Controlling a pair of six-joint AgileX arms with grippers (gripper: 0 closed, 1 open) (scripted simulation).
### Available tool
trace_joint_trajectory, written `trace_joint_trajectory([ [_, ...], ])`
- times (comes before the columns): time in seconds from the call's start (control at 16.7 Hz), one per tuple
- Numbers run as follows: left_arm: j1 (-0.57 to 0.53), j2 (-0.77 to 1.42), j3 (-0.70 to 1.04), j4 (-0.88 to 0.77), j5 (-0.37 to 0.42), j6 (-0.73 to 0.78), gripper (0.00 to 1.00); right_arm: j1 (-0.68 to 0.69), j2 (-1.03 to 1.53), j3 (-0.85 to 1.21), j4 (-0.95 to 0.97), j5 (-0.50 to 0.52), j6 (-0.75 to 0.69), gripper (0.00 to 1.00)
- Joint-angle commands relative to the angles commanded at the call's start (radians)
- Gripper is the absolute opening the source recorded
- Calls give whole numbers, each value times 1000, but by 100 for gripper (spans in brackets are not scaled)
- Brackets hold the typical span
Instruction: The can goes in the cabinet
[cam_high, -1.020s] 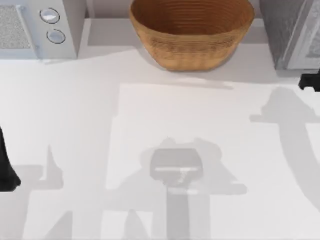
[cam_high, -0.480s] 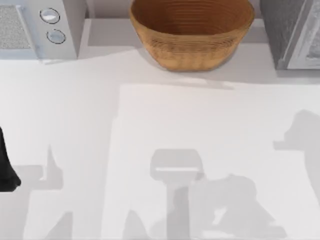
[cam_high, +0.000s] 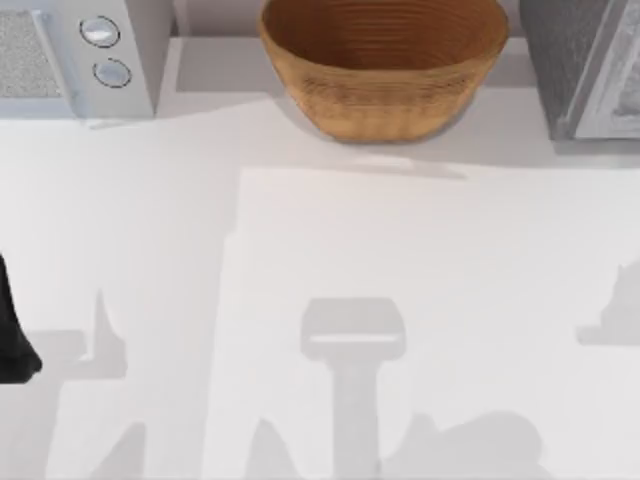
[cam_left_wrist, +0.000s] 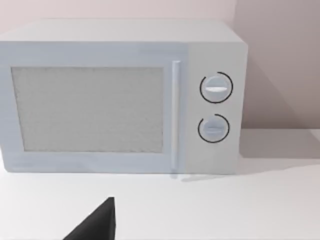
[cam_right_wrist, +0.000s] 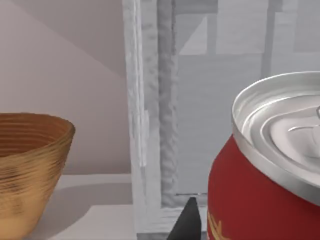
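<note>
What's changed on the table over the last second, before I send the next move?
The right arm left the top view: its dark tip near the cabinet a second ago is gone, and its shadow slid toward the table's right edge. The right wrist view shows the can close up, facing the cabinet. The basket, the microwave and the left arm at the left edge stayed put.

Close beside the right claw, the small red cylindrical can (cam_right_wrist: 260, 200) looks glossy, with a shiny ridged silver metal top; beyond it the grey speckled cabinet (cam_right_wrist: 155, 115) looks rough and matt.
</note>
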Motion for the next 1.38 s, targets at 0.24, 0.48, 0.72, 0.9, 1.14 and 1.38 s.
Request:
trace_joint_trajectory([
  [0.24,0,0,0,0,0,0,100,-53,-207,-88,-145,-68,-10,0],
  [0.48,0,0,0,0,0,0,100,-66,-248,-119,-181,-94,-18,0],
  [0.72,0,0,0,0,0,0,100,-63,-244,-118,-180,-93,-16,0],
  [0.9,0,0,0,0,0,0,100,-60,-200,-63,-190,-81,-17,0],
  [1.14,0,0,0,0,0,0,100,-46,-56,144,-234,-54,-17,0],
  [1.38,0,0,0,0,0,0,100,-21,103,353,-286,-34,-13,0],
])
